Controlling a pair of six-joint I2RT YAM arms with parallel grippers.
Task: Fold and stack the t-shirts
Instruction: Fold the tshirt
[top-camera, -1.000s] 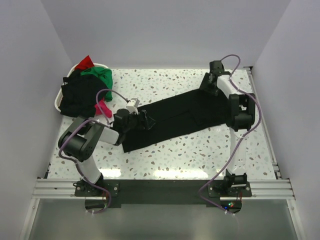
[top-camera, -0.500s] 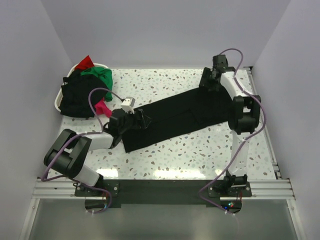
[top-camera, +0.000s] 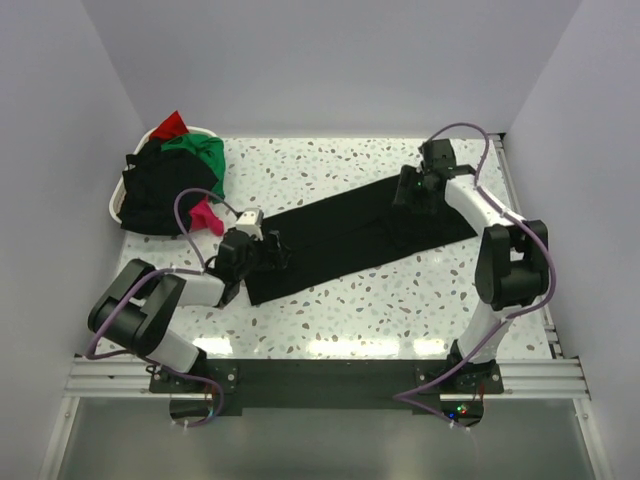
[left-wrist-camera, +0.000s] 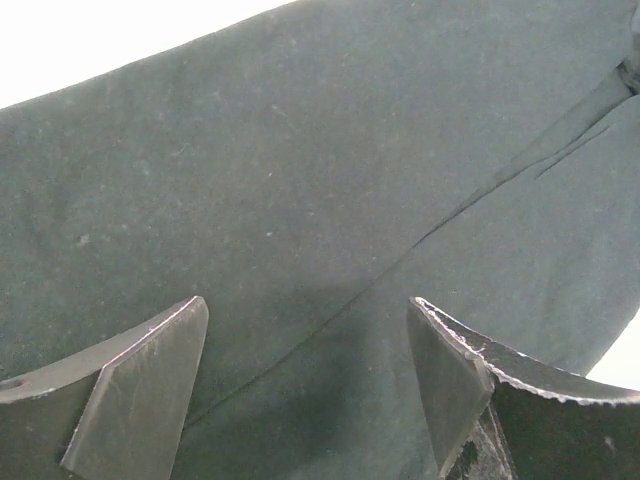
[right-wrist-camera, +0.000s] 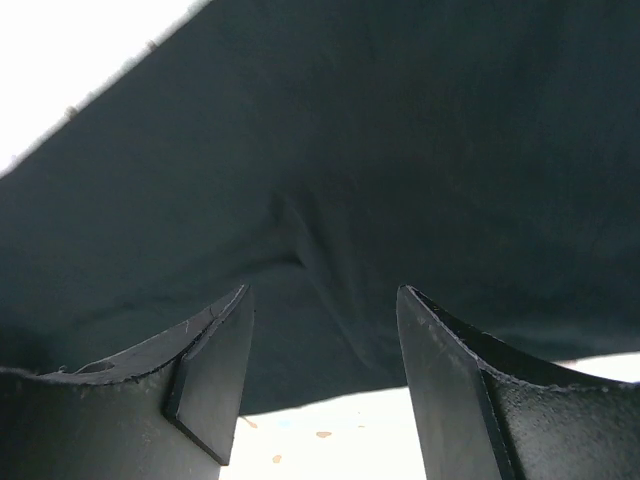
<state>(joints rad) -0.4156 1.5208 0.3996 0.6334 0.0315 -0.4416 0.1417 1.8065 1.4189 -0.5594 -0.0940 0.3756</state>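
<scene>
We note a white speckled table (top-camera: 330, 300), brightly lit along its far and near edges. One black shirt (top-camera: 350, 235) lies directly on it, folded into a long band that runs diagonally from left of centre toward the far right. It lies flat, with a fold line along its length. A white basket (top-camera: 113, 207) stands at the far left corner, piled full. A pink cloth (top-camera: 204, 216) sits just beside the basket. We cannot tell whether it rests on the table or hangs from the basket.
</scene>
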